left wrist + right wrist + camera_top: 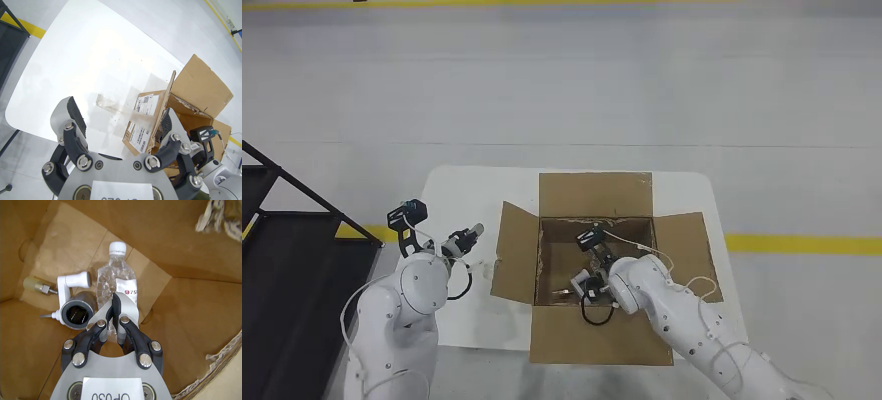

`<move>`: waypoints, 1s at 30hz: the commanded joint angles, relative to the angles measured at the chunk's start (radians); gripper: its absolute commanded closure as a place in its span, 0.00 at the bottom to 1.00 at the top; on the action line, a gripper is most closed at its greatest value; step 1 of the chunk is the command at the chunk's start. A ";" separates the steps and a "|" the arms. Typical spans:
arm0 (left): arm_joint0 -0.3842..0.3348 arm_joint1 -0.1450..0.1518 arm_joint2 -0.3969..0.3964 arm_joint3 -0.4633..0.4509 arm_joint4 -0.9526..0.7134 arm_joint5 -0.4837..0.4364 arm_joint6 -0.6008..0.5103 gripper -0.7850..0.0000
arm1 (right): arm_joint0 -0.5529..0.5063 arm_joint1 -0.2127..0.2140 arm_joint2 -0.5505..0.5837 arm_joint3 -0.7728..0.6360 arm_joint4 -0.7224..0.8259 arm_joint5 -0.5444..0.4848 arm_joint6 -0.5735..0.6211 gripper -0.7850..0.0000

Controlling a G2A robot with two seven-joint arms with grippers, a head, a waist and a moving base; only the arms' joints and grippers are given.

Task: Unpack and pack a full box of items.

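An open cardboard box stands on the white table. On the box floor lie a clear plastic bottle with a white cap, a black tube in a white bracket and a pale cylinder with a metal bolt. My right gripper is down inside the box, just above the bottle's lower half, shut with nothing between its pads. My left gripper hangs open over the table beside the box's left flap, holding nothing; in the top view my left gripper is left of the box.
A strip of clear tape lies on the table near the labelled box side. A black rack stands off the table's left edge. The table left of the box is bare but for the tape.
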 commanded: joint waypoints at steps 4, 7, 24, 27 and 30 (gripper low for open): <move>0.000 0.000 0.000 0.000 0.000 0.000 0.000 0.00 | 0.001 0.000 0.002 0.002 0.003 -0.002 -0.004 1.00; 0.000 0.000 0.000 0.000 0.000 0.000 0.000 0.00 | -0.004 0.000 0.006 0.007 0.005 -0.001 -0.015 1.00; 0.000 0.000 0.000 0.000 0.000 0.000 0.000 0.00 | 0.006 -0.021 0.046 0.102 0.016 -0.053 -0.029 0.51; 0.000 0.000 0.000 0.000 0.000 0.000 0.000 0.00 | 0.016 -0.028 0.046 0.125 0.024 -0.065 -0.024 0.36; 0.000 0.000 0.000 0.000 0.000 0.000 0.000 0.00 | 0.025 -0.035 0.043 0.144 0.029 -0.074 -0.022 0.27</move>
